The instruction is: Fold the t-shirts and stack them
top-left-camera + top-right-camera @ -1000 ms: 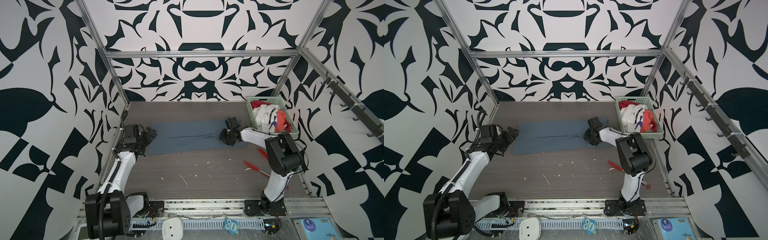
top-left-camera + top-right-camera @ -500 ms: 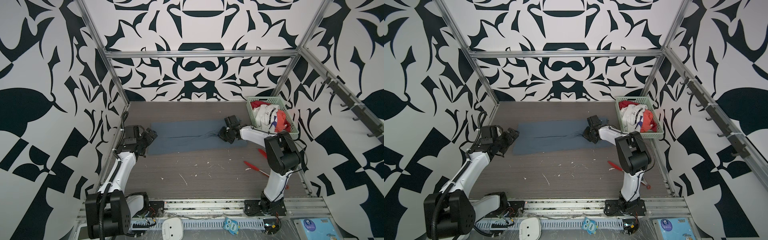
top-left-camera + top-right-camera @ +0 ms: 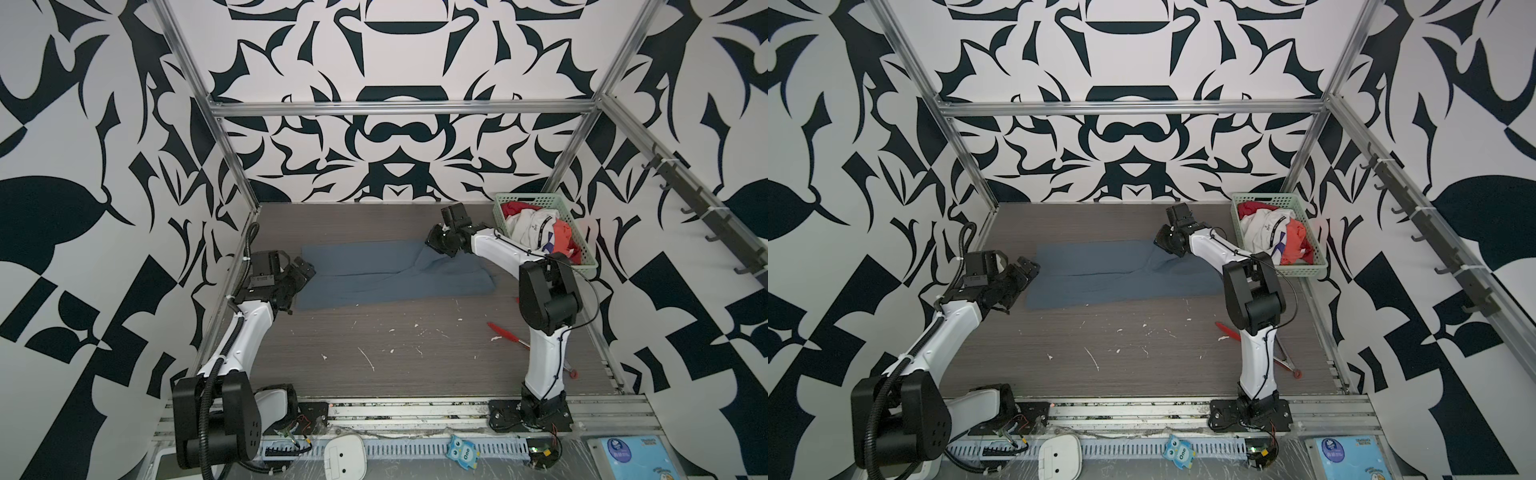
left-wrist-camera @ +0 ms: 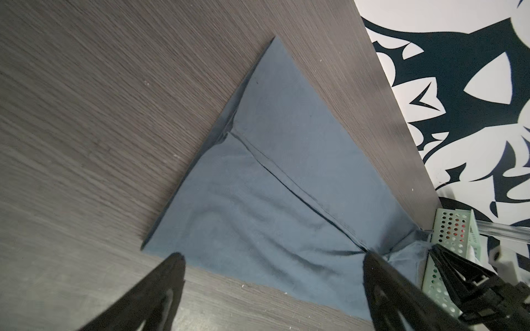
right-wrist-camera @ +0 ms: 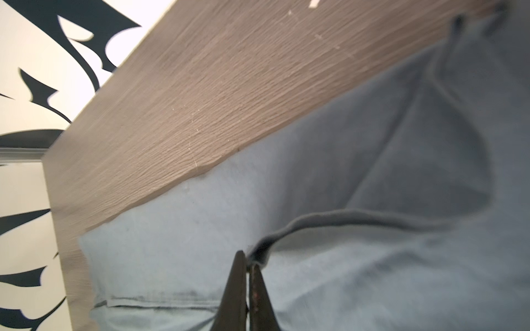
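Grip first: right gripper (image 5: 248, 259) pinched shut on a raised edge of the blue shirt (image 3: 374, 274) lying mid-table, left gripper (image 3: 304, 269) wide open and empty at its other end; looks mid-fold, so next I'd carry that edge over.

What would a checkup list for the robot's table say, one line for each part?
Surface: wood-grain table, speckled with white flecks.
Job's things: blue-grey t-shirt lies long and flat, bunched up at its right part; white shirt and red shirt crumpled in the green basket.
Clutter: red stick-like thing beside the right arm.
Grippers: left tool open at the t-shirt's left edge, holding nothing; right tool shut, pinching a fold of the blue-grey t-shirt.
Cables: black ribbed hose on the left arm; thin black cable on the right arm.
Surroundings: patterned walls, metal frame, hook rail.
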### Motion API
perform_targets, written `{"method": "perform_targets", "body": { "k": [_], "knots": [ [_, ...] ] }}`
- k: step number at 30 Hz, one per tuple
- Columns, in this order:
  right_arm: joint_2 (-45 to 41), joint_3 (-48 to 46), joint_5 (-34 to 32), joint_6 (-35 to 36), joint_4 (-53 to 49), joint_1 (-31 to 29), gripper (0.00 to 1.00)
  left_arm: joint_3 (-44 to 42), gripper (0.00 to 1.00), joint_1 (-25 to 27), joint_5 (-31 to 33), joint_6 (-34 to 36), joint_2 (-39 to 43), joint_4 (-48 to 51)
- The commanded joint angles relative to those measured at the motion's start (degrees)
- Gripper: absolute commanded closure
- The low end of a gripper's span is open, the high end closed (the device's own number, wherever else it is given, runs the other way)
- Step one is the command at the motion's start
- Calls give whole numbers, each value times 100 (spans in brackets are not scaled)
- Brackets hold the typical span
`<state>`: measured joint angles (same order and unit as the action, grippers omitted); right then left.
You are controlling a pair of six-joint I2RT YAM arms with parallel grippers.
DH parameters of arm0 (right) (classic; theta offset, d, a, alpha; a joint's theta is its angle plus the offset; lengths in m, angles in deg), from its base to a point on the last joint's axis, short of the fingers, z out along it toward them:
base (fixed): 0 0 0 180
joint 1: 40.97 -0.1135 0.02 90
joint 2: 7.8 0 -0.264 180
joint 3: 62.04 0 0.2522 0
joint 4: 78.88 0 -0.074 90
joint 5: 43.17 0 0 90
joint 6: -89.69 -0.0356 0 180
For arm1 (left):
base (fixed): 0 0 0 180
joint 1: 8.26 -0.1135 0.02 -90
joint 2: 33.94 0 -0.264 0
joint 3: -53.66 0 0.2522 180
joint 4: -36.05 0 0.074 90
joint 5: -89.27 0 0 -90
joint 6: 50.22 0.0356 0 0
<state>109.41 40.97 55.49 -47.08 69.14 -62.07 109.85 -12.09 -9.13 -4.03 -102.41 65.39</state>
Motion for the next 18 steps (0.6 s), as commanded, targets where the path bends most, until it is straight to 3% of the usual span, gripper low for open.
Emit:
{"method": "perform_targets", "body": {
  "k": [1,5,9,13,18],
  "knots": [
    [-13,427,239,299,86,-26,75,39,1,-5,2,97,-88,-32],
    [-49,663,532,578,231,-15,64,37,0,-3,-48,75,-158,-72],
    [-301,778,531,925,62,-19,64,28,0,-9,-68,61,-145,-98],
    [-552,693,-299,681,-1129,-16,64,15,0,-8,-58,57,-133,-82],
    [-707,-35,-298,149,-866,-5,64,-7,0,-7,-118,40,-159,-116]
  ]
}}
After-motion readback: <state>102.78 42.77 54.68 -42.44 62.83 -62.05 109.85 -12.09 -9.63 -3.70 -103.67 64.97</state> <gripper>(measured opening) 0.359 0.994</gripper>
